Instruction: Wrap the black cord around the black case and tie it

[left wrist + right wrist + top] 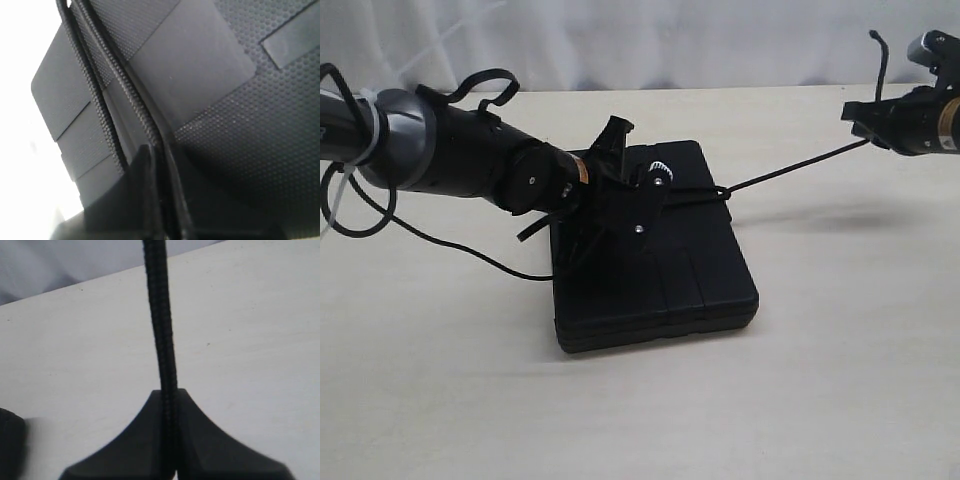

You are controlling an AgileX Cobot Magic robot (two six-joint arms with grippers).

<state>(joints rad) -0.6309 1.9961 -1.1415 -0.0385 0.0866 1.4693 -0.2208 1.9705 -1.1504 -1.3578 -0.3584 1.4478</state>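
The black case (660,270) lies flat in the middle of the table. The black cord (790,165) crosses its top to a knot near the case's right edge, then runs taut through the air up to my right gripper (865,125). That gripper is shut on the black cord (160,315), which passes between the closed tips of my right gripper (170,395); a short end sticks up above it. My left gripper (665,195) rests low over the case top. Up close, two strands of the black cord (125,85) run across the dotted black case (210,65), and my left gripper (162,152) is shut on one strand.
A thin black arm cable (450,245) trails over the beige table (820,380) left of the case. A white curtain (670,40) closes off the back. The left arm's bulky wrist (470,150) hangs over the table's left side.
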